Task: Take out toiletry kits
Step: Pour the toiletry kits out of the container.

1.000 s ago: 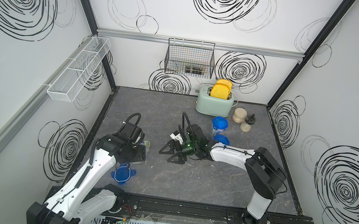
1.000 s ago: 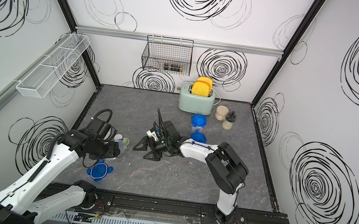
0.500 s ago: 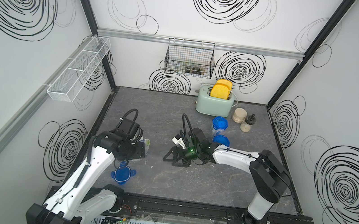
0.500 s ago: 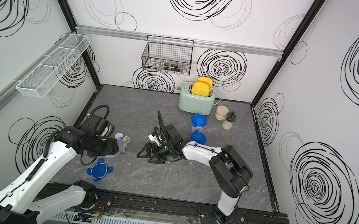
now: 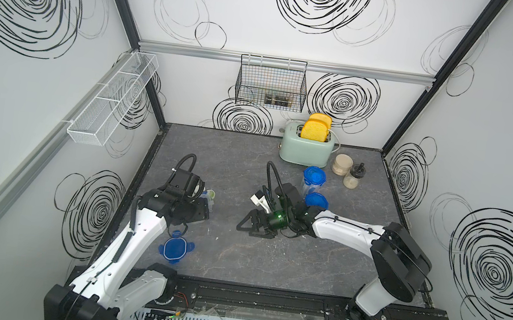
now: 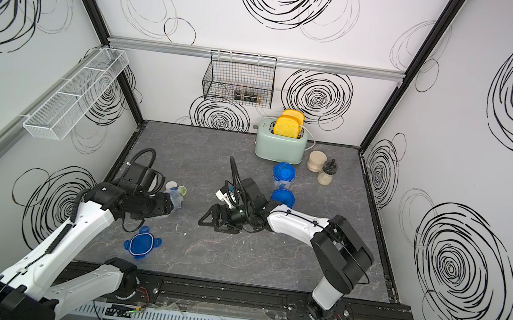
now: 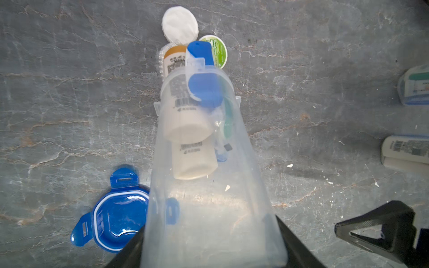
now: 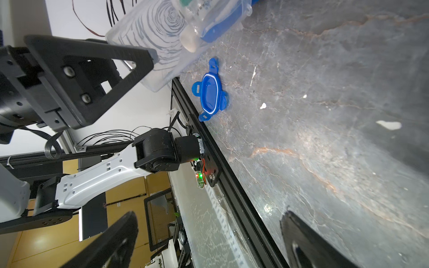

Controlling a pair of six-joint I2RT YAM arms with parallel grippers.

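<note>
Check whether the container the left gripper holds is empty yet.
Not empty. The tipped, lidless container holds two bottles and a toothbrush, one bottle poking out; two tins lie outside its mouth.

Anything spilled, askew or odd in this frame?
The clear container in the left gripper is tipped, mouth at the table: a white tin and a green tin lie outside it, a bottle pokes halfway out. A blue lid lies loose nearby.

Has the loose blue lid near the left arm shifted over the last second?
No. The blue lid lies flat in the same spot as before, no nearer to the front rail and no farther from it.
</note>
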